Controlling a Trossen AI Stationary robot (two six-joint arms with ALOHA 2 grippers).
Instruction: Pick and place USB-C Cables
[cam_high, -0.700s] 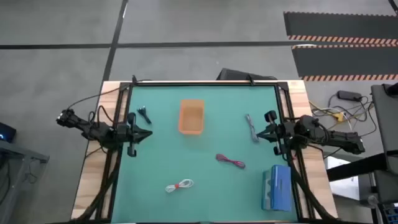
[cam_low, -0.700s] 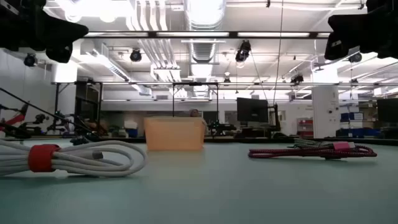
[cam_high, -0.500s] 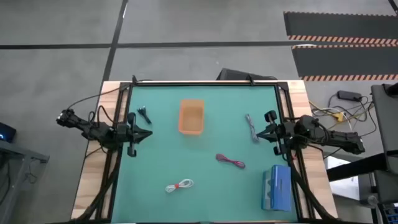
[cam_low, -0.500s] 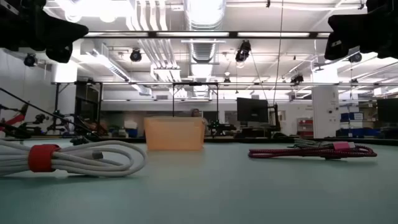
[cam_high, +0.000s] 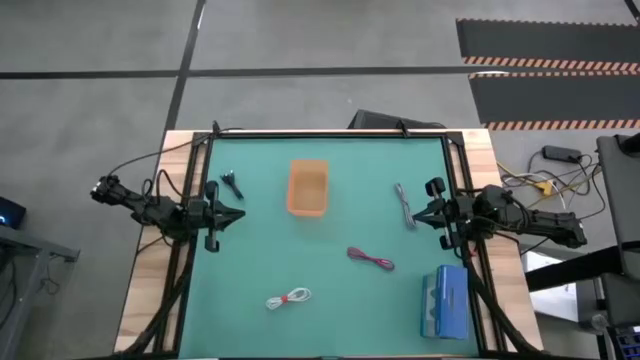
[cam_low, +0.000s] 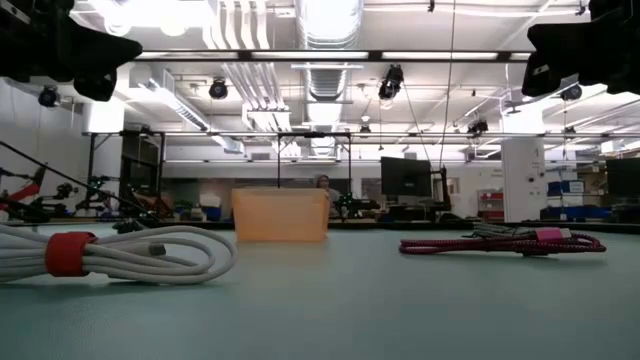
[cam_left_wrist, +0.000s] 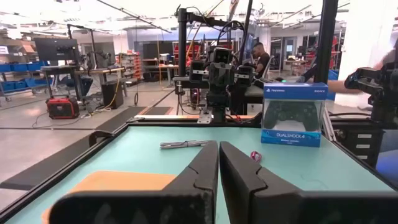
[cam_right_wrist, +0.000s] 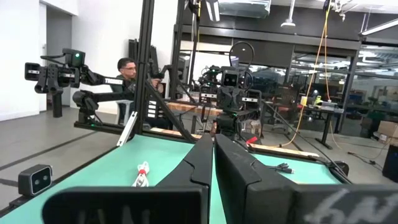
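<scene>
Both grippers (cam_high: 232, 215) (cam_high: 417, 213) are sitting closed, empty, at table edges. Grey cable (cam_high: 403, 205) is lying near the right one; black cable (cam_high: 231, 185) is barely resolving.

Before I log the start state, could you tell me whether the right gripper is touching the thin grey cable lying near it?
Apart. In the high view the right gripper sits beside the thin grey cable, but it is raised well above the mat.

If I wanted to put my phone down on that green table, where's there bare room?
The widest bare patch lies between the orange bin, white cable and dark red cable. The far strip behind the bin is bare too. It is tighter around the grey cable, right gripper and blue box.
</scene>
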